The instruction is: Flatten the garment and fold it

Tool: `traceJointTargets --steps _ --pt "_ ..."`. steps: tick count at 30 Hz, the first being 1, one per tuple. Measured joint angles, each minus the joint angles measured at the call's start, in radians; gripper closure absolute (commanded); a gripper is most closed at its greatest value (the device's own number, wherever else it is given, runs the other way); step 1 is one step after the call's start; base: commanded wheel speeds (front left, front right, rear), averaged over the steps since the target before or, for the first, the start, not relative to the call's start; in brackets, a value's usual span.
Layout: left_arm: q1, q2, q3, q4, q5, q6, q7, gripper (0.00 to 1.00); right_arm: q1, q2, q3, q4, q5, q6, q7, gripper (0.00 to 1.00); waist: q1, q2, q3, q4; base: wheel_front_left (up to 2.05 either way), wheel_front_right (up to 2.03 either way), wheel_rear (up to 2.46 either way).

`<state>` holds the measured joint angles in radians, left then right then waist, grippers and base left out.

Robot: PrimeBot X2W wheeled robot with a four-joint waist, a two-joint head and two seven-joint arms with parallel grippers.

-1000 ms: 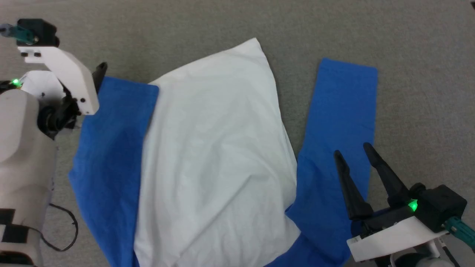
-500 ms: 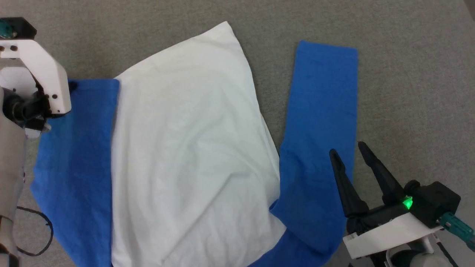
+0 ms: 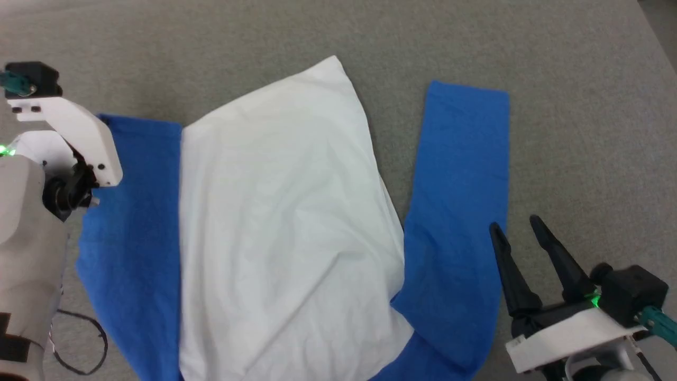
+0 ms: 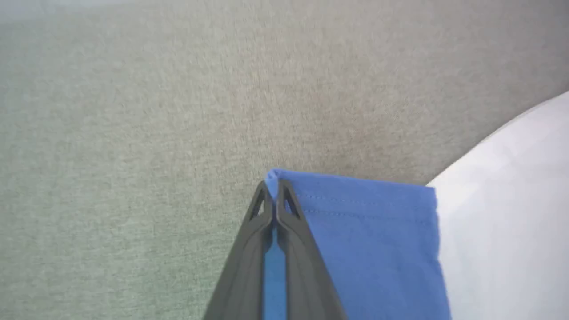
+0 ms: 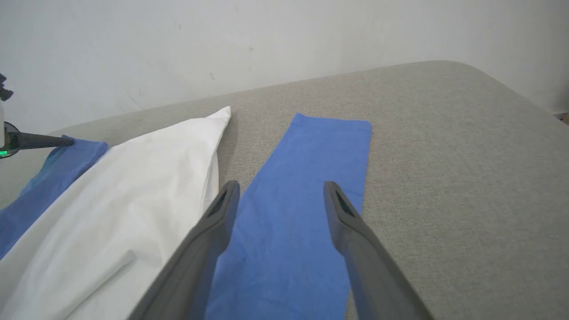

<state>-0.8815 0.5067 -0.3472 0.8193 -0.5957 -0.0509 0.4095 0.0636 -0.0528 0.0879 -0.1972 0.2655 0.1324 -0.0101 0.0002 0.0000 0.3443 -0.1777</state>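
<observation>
The garment lies spread on the grey surface, its white body [image 3: 285,211] in the middle and a bright blue sleeve on each side. My left gripper [image 4: 274,189] is shut on the far corner of the left sleeve's cuff [image 4: 355,195], with blue cloth showing between its fingers. In the head view the white wrist housing [image 3: 79,137] covers those fingers at the left sleeve [image 3: 132,222]. My right gripper [image 3: 521,227] stands open just above the right sleeve [image 3: 460,174], near its outer edge, with nothing between its fingers [image 5: 222,209].
The grey fabric surface [image 3: 582,106] runs beyond the garment on all sides and rounds off at the far right corner [image 5: 511,89]. A pale wall [image 5: 222,44] stands behind it. A black cable [image 3: 79,349] loops beside my pale left arm [image 3: 26,238].
My left gripper has closed on the corner of the left sleeve's cuff. The head camera has shifted, so the whole picture moved. The right gripper stays open over the right sleeve.
</observation>
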Motion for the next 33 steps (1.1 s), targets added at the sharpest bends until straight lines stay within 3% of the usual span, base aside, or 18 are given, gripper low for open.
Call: traceJointTargets --steps 4,10,23,28,33 --pt "0.015 -0.007 0.015 -0.060 0.009 0.037 -0.122 1.00 0.036 0.000 -0.026 0.003 0.000 -0.001 0.011 0.00 -0.0001 0.0000 -0.057 0.024 0.00 0.00 0.00" --pt "0.075 -0.038 0.002 -0.226 0.026 0.053 -0.192 1.00 0.083 0.000 -0.054 0.004 0.009 -0.001 0.036 0.00 -0.0003 0.0000 -0.148 0.067 0.00 0.00 0.00" --pt "0.362 -0.182 -0.202 -0.684 0.032 0.049 -0.161 1.00 0.138 0.000 -0.139 -0.024 0.015 -0.001 0.071 0.00 -0.0005 0.0000 -0.308 0.138 0.00 0.00 0.00" --pt "0.429 -0.269 -0.323 -0.709 0.031 0.017 -0.136 1.00 0.146 0.000 -0.155 -0.051 0.015 -0.001 0.084 0.00 -0.0004 0.0000 -0.315 0.135 0.00 0.00 0.00" --pt "0.473 -0.377 -0.432 -0.617 0.032 -0.009 -0.150 1.00 0.145 0.000 -0.157 -0.065 0.016 -0.001 0.098 0.00 -0.0003 0.0000 -0.283 0.118 0.00 0.00 0.00"
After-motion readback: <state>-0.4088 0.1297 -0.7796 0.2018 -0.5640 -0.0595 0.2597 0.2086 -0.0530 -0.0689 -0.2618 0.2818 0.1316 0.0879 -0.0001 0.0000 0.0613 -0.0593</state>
